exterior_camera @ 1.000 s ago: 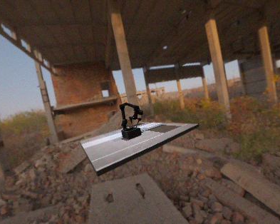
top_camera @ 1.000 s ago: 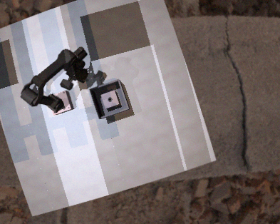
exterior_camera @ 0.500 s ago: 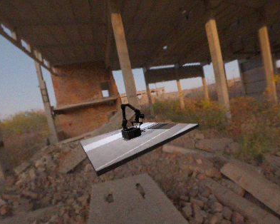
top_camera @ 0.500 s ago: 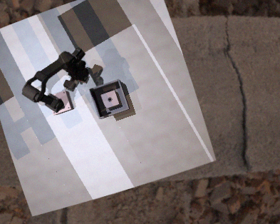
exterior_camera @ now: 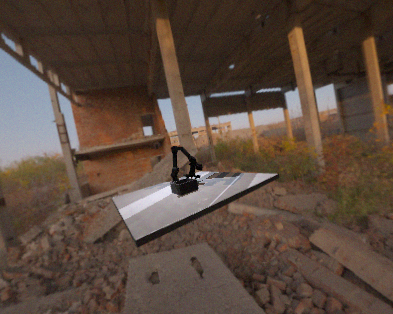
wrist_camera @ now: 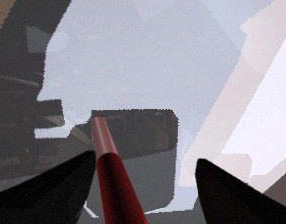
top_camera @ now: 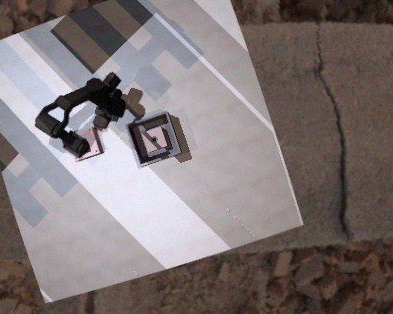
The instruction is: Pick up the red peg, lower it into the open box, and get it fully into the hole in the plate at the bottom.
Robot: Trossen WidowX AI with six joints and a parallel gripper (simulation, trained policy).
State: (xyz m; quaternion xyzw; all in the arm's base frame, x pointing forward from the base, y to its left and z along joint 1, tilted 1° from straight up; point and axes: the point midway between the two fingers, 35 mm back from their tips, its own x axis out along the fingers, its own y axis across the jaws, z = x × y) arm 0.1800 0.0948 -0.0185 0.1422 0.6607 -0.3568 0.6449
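Wrist view shows the slim, round red peg (wrist_camera: pixel 120 192) between the dark, tapered fingers of the black gripper (top_camera: pixel 103 120) (wrist_camera: pixel 146 162), nearer the left finger, with a gap at the right. The jaws stand partly open and grasp nothing, probably narrowing to centre the peg for a grip. Seen from the top, the arm reaches to the left of the dark-walled, square open box (top_camera: pixel 173 131), presumably because the peg must be secured first. Inside lies the pink plate (top_camera: pixel 160 134), its hole uncovered, seemingly awaiting the peg.
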